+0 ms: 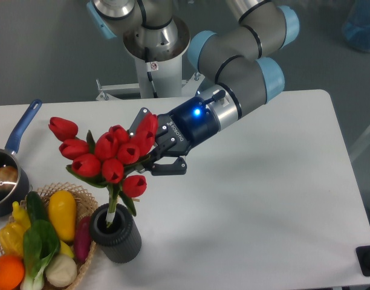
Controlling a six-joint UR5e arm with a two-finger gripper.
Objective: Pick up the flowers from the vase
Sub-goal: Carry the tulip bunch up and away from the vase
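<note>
Lifting the tulips clear of the vase

The claw point(150, 152) grips the flowers point(108, 157) among the buds, left of centre; stems reach down into the vase point(116, 234) at lower left (tips hidden). Best pulled straight up along the stems, avoiding tipping the vase towards the basket point(82, 266).

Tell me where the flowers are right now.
The flowers are left of centre in the camera view, gripped by the gripper and raised above the vase, with the stem ends at its mouth, beside the basket.
</note>
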